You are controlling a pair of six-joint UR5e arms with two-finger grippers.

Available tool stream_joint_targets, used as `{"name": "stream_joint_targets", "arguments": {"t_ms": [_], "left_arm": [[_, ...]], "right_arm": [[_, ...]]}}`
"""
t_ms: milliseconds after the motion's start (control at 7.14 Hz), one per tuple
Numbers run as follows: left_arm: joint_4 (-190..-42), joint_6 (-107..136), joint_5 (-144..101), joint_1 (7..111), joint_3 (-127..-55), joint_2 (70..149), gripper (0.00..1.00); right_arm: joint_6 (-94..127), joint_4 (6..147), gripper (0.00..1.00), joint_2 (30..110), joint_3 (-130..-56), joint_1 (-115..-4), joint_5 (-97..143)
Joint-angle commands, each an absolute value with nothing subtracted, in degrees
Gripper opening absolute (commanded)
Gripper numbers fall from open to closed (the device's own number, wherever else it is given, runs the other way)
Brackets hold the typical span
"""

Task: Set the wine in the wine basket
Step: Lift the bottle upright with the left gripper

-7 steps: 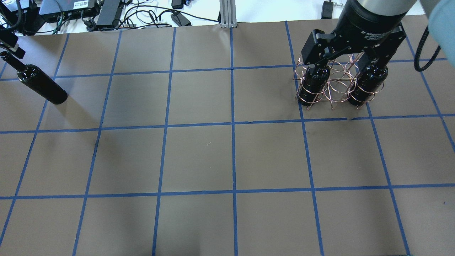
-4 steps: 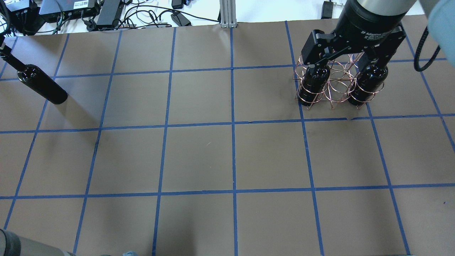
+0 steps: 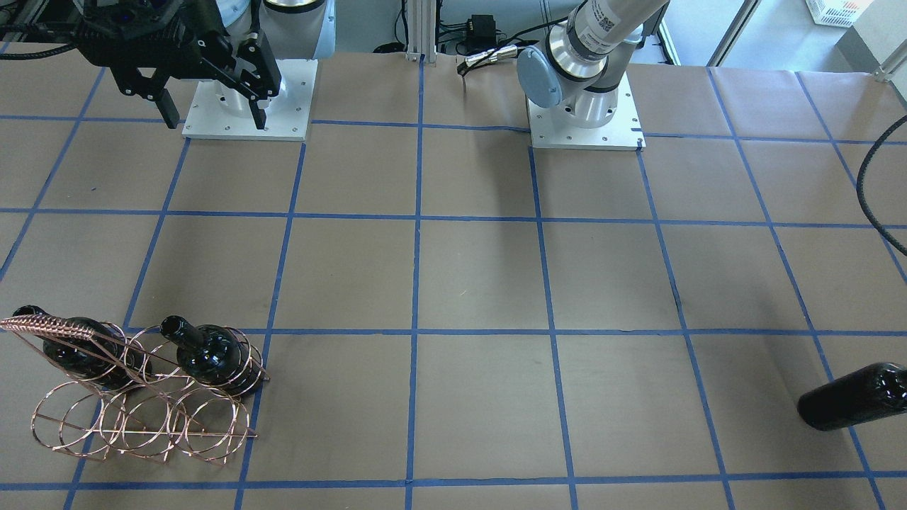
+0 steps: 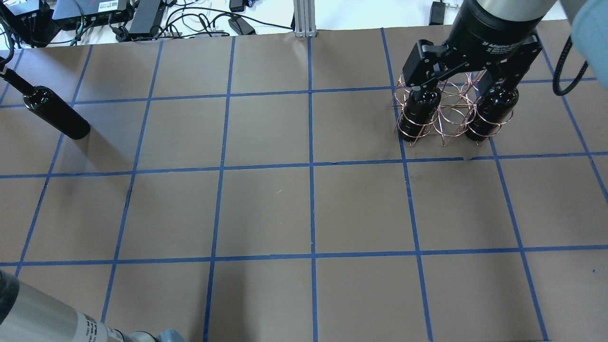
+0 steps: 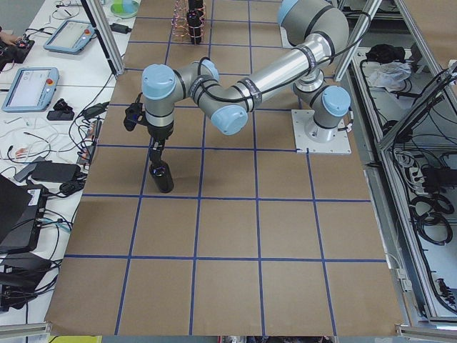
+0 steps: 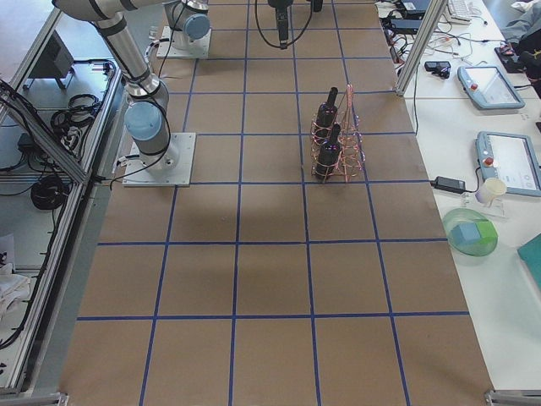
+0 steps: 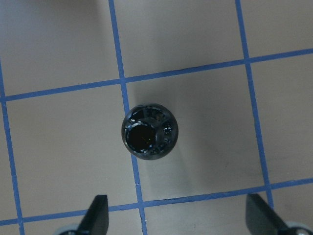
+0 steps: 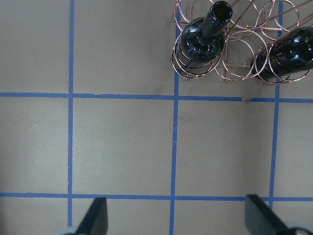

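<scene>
The left wrist view looks down into the wine (image 7: pixel 149 132), upright on the counter (image 7: pixel 58 49) ahead of the wide, empty left end effector (image 7: pixel 181 221). The right wrist view shows the right end effector (image 8: pixel 181 221) equally wide, the basket (image 8: pixel 239 49) ahead of it with two bottles (image 8: pixel 203 44) in its outer rings. Only the left side view shows the wine standing directly under the left end effector.

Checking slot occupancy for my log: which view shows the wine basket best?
Exterior front-facing: the wine basket shows unobstructed, with bottles in two rings. In the overhead view the right gripper partly covers it; the right wrist view crops it; the side views show it small.
</scene>
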State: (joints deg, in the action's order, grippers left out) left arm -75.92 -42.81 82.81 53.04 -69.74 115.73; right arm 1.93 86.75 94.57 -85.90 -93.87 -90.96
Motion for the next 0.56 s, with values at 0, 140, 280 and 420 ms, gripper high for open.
{"name": "stream_joint_targets", "arguments": {"t_ms": [0, 140, 280, 420], "left_arm": [[-74.9, -39.3, 80.4, 52.9, -69.3, 118.0, 1.0], [-72.7, -39.3, 80.3, 53.0, -69.3, 118.7, 1.0], [-72.7, -38.9, 80.2, 52.9, -69.4, 119.4, 1.0], [-72.6, -38.8, 80.3, 53.0, -69.4, 119.5, 0.99]], "right_arm": [[1.9, 86.7, 1.0, 94.6, -86.0, -93.9, -91.0], [1.9, 86.7, 1.0, 94.6, -86.0, -93.9, -91.1], [1.9, 86.7, 1.0, 94.6, -86.0, -93.9, -91.1], [1.9, 86.7, 1.0, 94.6, -86.0, -93.9, -91.1]]}}
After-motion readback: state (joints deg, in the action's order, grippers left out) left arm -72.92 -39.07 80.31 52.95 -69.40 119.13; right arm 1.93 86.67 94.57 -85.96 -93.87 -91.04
